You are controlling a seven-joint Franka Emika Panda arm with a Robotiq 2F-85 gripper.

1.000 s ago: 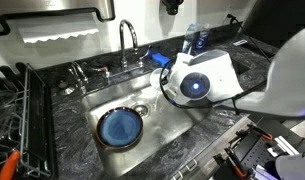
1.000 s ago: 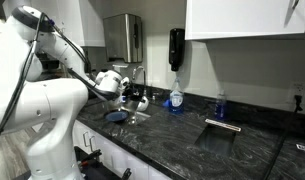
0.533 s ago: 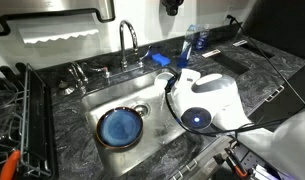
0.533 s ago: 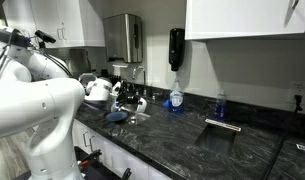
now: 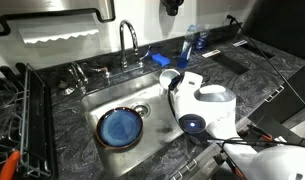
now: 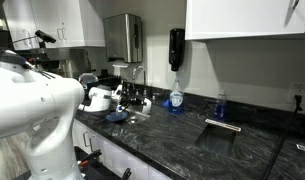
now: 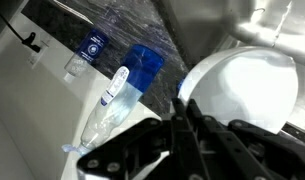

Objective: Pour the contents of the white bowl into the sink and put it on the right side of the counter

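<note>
The small white bowl (image 5: pixel 169 77) is at the far right edge of the steel sink (image 5: pixel 157 128), near the faucet side. In the wrist view the bowl (image 7: pixel 247 85) fills the right half, and my gripper (image 7: pixel 186 108) has its black fingers pressed together on its rim. In an exterior view my gripper (image 5: pixel 176 87) reaches the bowl from the white wrist below it. In an exterior view (image 6: pixel 127 97) the gripper is over the sink; the bowl is hard to make out there. The dark marbled counter (image 5: pixel 260 72) runs to the right.
A blue plate (image 5: pixel 120 127) lies in the sink by the drain. A chrome faucet (image 5: pixel 127 40) stands behind. A blue sponge (image 5: pixel 162 60) and a blue soap bottle (image 5: pixel 197 40) sit on the back counter. A black dish rack (image 5: pixel 12 110) stands at the left.
The white arm body has swung down toward the front of the sink and turned. The bowl has stayed at the sink's right edge, shifting only slightly.
</note>
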